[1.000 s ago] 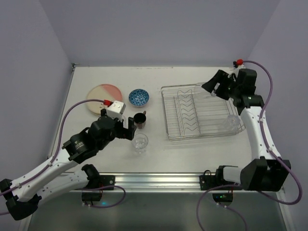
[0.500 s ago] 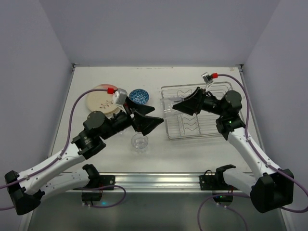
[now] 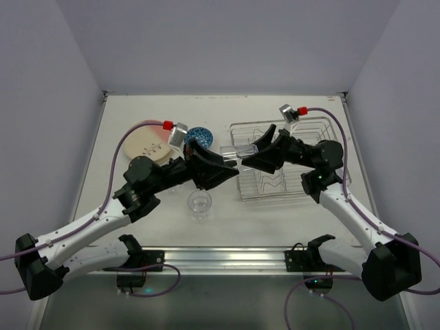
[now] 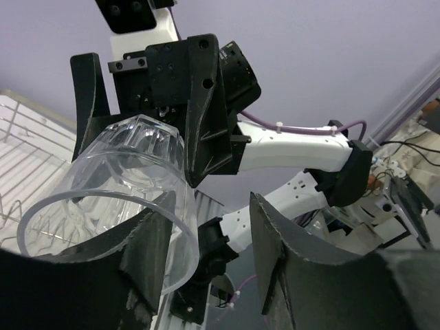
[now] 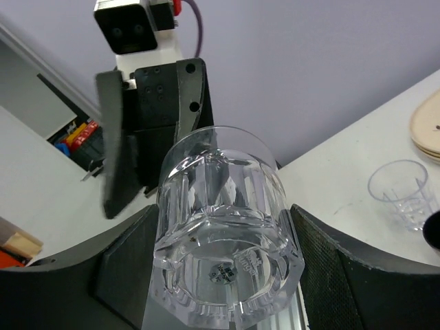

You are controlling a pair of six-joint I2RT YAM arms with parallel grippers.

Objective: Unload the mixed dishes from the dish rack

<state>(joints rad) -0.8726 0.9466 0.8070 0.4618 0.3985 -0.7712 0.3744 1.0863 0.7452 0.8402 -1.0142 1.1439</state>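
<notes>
My right gripper (image 5: 223, 227) holds glass tumbler (image 4: 103, 179) by bottom. From above, tumbler lies 3-to-9, mouth toward 9 o'clock, at my left gripper (image 4: 210, 213): half wide, not yet pinching rim.

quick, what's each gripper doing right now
Left gripper: jaws around the rim of the tumbler; whether it grips cannot be told.
Right gripper: closed on the tumbler's base, holding it.

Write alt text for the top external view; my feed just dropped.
Both arms meet in mid-air by the left edge of the dish rack with a clear tumbler held sideways between them: the right end effector grips it while the left end effector reaches its rim. On the table to the left sit a second tumbler, cream plates and a blue bowl.
</notes>
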